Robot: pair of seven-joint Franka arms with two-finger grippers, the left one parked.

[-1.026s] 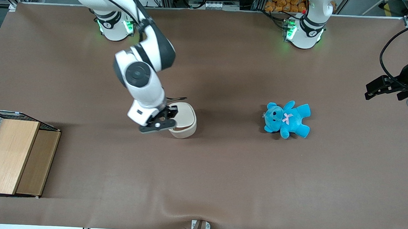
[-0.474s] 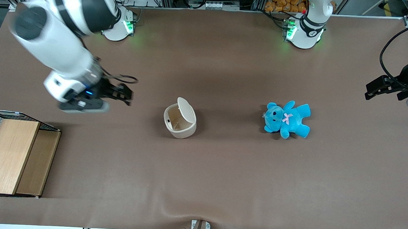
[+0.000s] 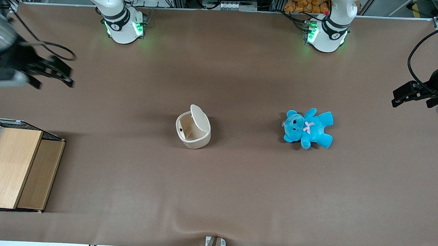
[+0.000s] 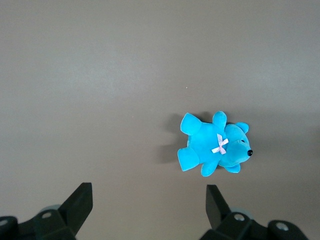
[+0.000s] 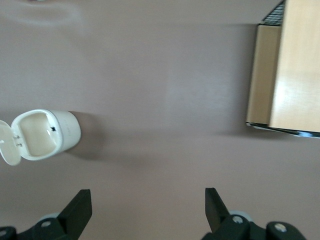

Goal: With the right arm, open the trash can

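The cream-white trash can (image 3: 193,129) stands in the middle of the brown table with its flip lid (image 3: 199,118) tipped up and the tan inside showing. It also shows in the right wrist view (image 5: 44,135), lid swung open. My right arm's black gripper (image 3: 66,75) hangs high at the working arm's end of the table, far from the can, open and empty. In the right wrist view its two fingers (image 5: 80,210) stand wide apart with only bare table between them.
A wooden box (image 3: 14,166) with a wire-mesh side sits at the working arm's end, nearer the front camera; it shows in the right wrist view (image 5: 290,70). A blue teddy (image 3: 308,128) lies beside the can toward the parked arm's end, seen in the left wrist view (image 4: 215,147).
My gripper was at the trash can's lid a second ago. It has since pulled away fast toward the working arm's end of the table, and the lid now stands open.
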